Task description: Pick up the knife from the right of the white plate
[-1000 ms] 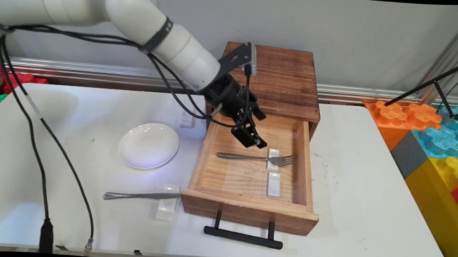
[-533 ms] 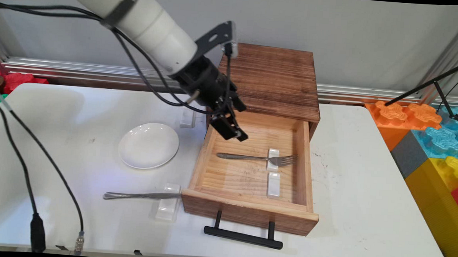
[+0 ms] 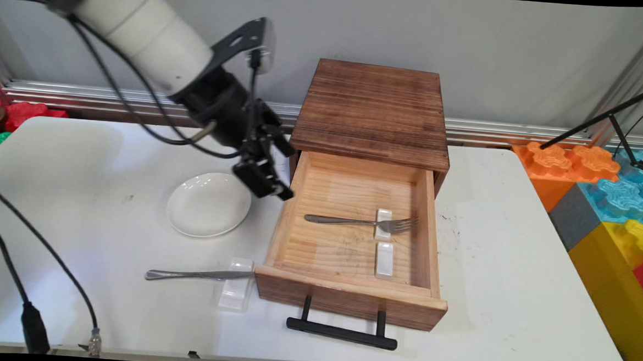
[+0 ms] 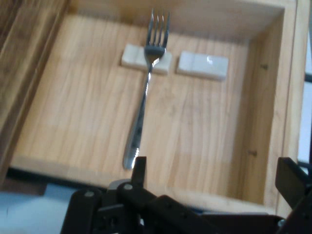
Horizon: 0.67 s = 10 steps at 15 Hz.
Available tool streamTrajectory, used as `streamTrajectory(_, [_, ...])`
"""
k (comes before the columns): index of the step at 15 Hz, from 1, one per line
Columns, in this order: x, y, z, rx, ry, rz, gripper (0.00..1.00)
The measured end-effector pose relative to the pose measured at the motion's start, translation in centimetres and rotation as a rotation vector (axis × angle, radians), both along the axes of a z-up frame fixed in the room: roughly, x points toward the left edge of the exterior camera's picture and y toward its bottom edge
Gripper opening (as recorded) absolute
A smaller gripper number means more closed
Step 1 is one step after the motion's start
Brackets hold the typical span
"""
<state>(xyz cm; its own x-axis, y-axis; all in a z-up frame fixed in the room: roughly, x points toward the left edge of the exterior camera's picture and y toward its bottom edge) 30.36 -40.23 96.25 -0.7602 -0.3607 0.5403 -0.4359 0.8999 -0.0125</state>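
Claw: my gripper hangs empty in the air, its fingers spread wide apart and touching nothing
Claw position: it sits just outside the drawer's left wall near the far left corner, above the table, between that wall and the plate
Fork: the fork lies inside the open drawer, handle toward the left wall, its neck resting on a small white rest near the right wall; in the hand view I look straight along it, tines away from me
Second rest: another white rest lies bare just beside the first, nearer the drawer's front wall
Drawer: pulled fully out of the wooden box toward the table's near edge, its black handle free
Outside the drawer: a piece of cutlery lies on the table by the drawer's front left corner, one end propped on a clear rest; I cannot tell whether it is a knife or a spoon
Change from a second ago: the gripper was low over the drawer's inside, close to the fork's rest; it has since risen and backed out leftward over the left wall
Unchanged: the fork, both rests, the plate and the cutlery on the table lie where they were
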Motion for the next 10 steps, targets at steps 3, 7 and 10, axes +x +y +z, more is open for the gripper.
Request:
streamTrajectory(3, [2.2, 1.6, -0.1, 0.007, -0.026, 0.007, 1.00])
streamTrajectory(7, [5.2, 3.8, -1.2, 0.027, -0.056, 0.004, 1.00])
streamTrajectory(10, [7.2, 5.0, -2.8, 0.047, -0.074, -0.004, 1.00])
